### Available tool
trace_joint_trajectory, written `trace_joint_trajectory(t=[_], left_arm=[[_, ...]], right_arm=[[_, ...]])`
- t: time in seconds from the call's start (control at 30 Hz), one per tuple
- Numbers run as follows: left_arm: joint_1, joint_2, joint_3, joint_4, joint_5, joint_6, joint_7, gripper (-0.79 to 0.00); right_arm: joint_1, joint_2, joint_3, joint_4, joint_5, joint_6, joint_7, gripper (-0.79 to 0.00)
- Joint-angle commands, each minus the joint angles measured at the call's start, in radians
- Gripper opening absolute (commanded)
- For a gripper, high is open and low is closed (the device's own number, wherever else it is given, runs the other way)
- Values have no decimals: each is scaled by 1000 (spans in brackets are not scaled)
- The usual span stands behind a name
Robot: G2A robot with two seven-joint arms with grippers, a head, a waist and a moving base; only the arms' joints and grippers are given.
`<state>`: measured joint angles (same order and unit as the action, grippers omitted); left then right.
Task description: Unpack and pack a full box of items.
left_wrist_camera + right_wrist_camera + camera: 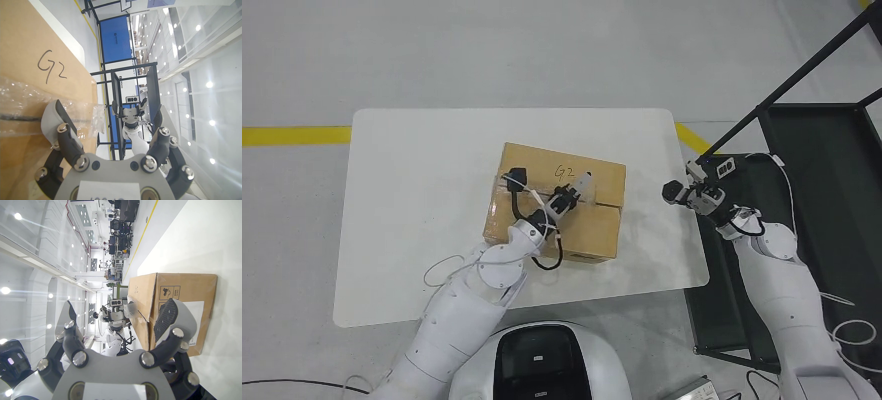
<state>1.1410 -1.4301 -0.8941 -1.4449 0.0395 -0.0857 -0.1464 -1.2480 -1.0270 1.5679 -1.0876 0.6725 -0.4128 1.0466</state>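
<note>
A closed cardboard box (560,200) marked "G2" stands in the middle of the white table (412,200). Crinkled clear tape (20,91) runs along its top seam, and a loose end (98,117) sticks up at the box's edge. My left gripper (577,190) (107,108) is over the box top, open, with one finger (56,113) lying on the taped seam and the other in the air. My right gripper (674,192) (119,304) hangs open by the table's right edge, apart from the box (189,291), with nothing between its fingers.
A black metal rack (832,190) stands close to the table's right side, just behind the right arm. A yellow floor line (292,135) runs past the table. Bare tabletop lies left of and behind the box.
</note>
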Motion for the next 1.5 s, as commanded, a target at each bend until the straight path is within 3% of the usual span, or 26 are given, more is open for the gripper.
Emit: trace_joint_trajectory(t=[0.0, 0.43, 0.67, 0.83, 0.97, 1.23, 1.47], left_arm=[[10, 3, -23, -17, -23, -9, -6, 0], [123, 46, -220, -195, -7, 22, -74, 0], [217, 74, -356, -302, 41, 10, -100, 0], [255, 95, -464, -346, 59, 29, -186, 0], [239, 114, -561, -351, 78, 69, -296, 0], [148, 148, -690, -274, 100, 140, -531, 0], [110, 179, -773, -219, 149, 95, -691, 0]], right_arm=[[-1, 1, 3, -5, -3, 2, -3, 0], [2, 0, 5, -69, -13, 18, -26, 0], [37, -9, -31, -101, 42, 58, 3, 0], [56, -13, -47, -108, 41, 68, -8, 0], [54, -15, -51, -113, 41, 79, -11, 0], [47, -21, -78, -160, 61, 131, -25, 0], [91, -27, -132, -247, -12, 223, -73, 0]])
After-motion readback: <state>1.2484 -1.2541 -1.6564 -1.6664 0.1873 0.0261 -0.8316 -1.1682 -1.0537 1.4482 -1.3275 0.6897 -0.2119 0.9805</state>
